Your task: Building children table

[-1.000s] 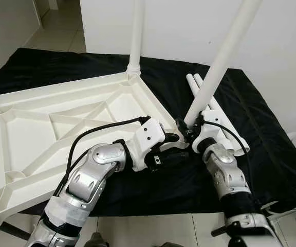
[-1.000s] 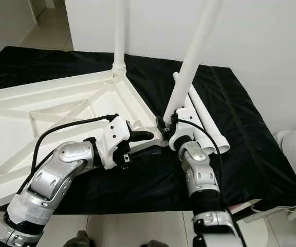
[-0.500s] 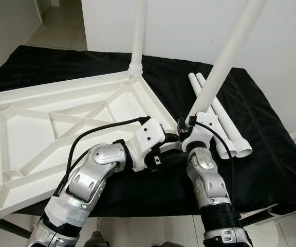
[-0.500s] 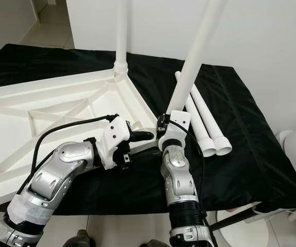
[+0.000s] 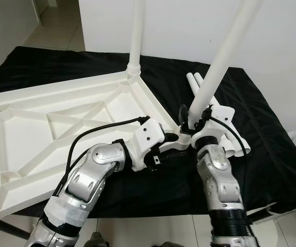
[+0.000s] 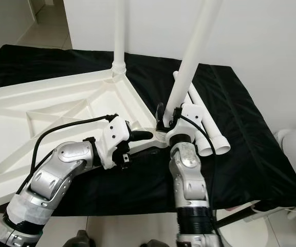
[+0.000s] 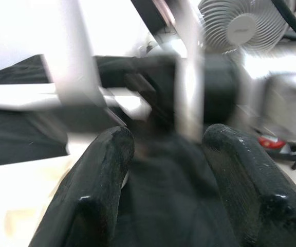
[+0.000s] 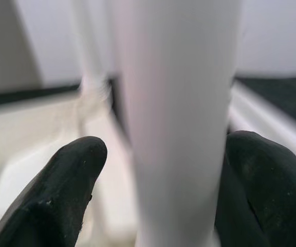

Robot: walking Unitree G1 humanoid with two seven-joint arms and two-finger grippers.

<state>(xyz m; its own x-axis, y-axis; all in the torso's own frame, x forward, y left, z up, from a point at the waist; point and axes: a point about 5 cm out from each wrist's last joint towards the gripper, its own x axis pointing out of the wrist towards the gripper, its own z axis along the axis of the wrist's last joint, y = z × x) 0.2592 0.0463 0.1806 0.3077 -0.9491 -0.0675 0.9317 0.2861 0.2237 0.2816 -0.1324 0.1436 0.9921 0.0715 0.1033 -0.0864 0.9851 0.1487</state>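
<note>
Tabletop, white and ribbed, lies upside down on the black cloth that covers the desk, and I place everything else from it. At its far corner one white leg stands upright in its socket. At its near right corner a second white leg leans away to the right, its lower end at the corner socket. I have the right gripper at that lower end; in the right wrist view its two fingers sit either side of the tube with a gap on the left side only, so they are apart around it, not clamped. The left gripper sits just left of that same corner, its fingers spread with nothing between them. Two spare legs lie side by side on the cloth just right of the tabletop's right edge, behind the right gripper.
</note>
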